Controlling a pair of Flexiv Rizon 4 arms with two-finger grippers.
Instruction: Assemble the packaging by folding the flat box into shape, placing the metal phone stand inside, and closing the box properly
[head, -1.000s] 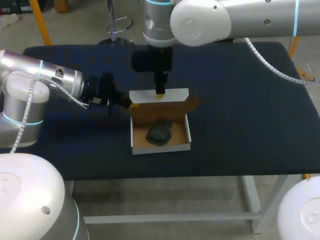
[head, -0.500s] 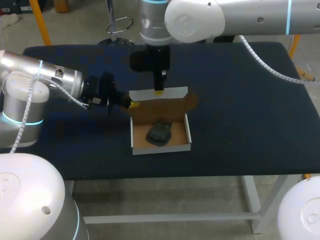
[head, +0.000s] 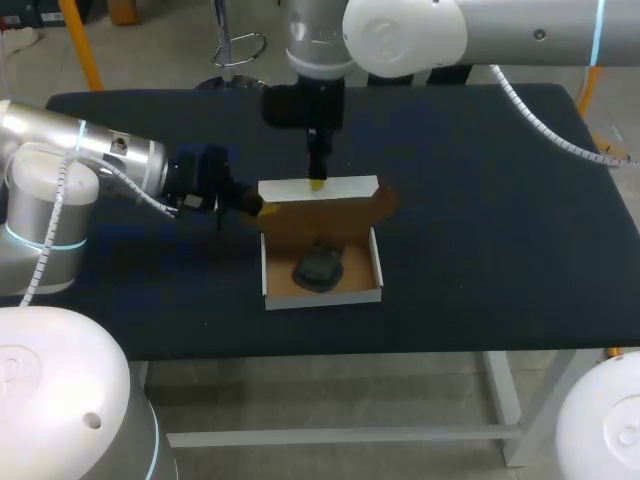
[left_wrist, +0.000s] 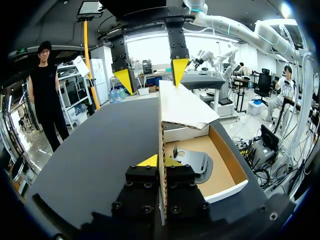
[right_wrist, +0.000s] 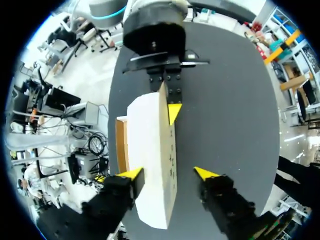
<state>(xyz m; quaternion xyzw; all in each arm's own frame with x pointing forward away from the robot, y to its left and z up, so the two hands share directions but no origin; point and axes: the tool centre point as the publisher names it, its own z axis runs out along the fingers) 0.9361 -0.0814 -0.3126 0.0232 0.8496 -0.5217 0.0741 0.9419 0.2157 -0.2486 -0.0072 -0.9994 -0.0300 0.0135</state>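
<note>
The white box (head: 322, 290), brown inside, lies open on the black table with the dark metal phone stand (head: 319, 268) in it. Its lid (head: 318, 190) stands upright at the far wall. My left gripper (head: 258, 208) is shut on the lid's left side flap (left_wrist: 162, 150), and the stand (left_wrist: 192, 162) shows just beyond its fingers. My right gripper (head: 318, 183) hangs over the lid's top edge. In the right wrist view the right gripper (right_wrist: 168, 173) is open, astride the lid (right_wrist: 152, 160), with a gap at one finger. The left gripper (right_wrist: 167, 95) holds the lid's left end.
The black tabletop (head: 480, 220) stretches wide to the right of the box and in front of it. My left arm (head: 110, 160) lies low across the table's left part. The right arm (head: 320, 90) comes down from the far middle.
My right gripper has risen slightly at the lid's top edge. The lid stays upright; the left gripper and the stand have not moved.
</note>
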